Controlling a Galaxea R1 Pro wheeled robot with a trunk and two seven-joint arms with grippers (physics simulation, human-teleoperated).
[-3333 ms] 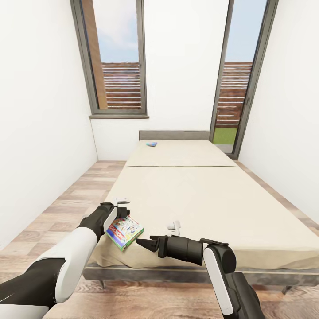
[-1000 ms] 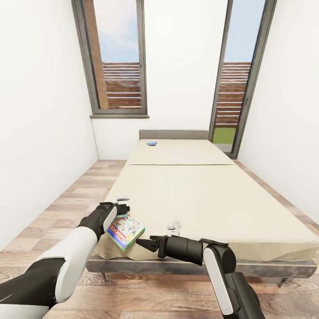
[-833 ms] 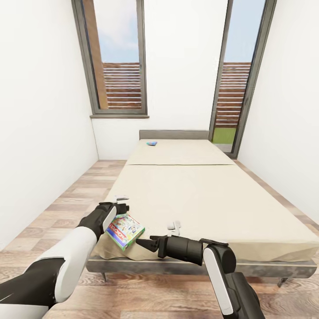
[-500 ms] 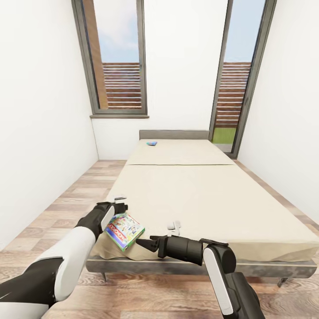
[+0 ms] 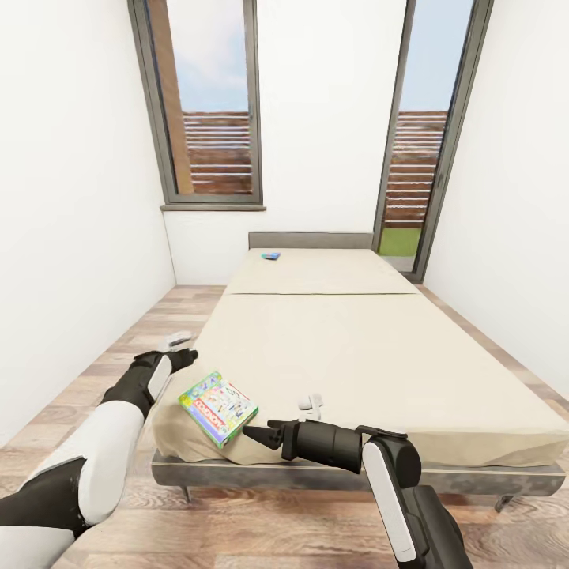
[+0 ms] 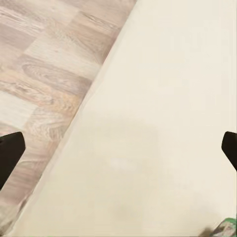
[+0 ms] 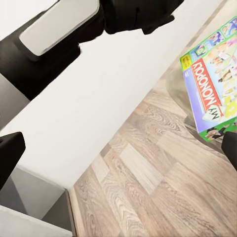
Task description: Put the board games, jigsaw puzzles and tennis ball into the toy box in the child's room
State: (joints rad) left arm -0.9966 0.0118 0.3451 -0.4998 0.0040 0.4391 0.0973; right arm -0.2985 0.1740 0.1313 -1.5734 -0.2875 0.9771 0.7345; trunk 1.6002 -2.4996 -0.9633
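The green-edged colourful board game (image 5: 217, 408) lies flat on the near left corner of the cream bed (image 5: 356, 348). A small blue board game (image 5: 271, 256) rests at the bed's far end, near the headboard. My left gripper (image 5: 188, 357) hovers just off the bed's left edge, apart from the green-edged box. It is open with nothing between its fingers. My right gripper (image 5: 251, 433) points left at the bed's near edge, just below the box and also open. The right wrist view shows that box (image 7: 212, 98) and my left arm (image 7: 59, 29). The left wrist view shows the mattress (image 6: 163, 98) and a corner of the box (image 6: 227, 228).
Wood-plank floor (image 5: 134, 340) runs along both sides of the bed between white walls. Two tall windows (image 5: 213, 103) stand at the far end. A grey bed frame (image 5: 316, 472) edges the near side.
My left gripper has pulled back to the left, off the green-edged board game. The box has stayed where it was and still lies on the mattress corner. My right arm has not moved.
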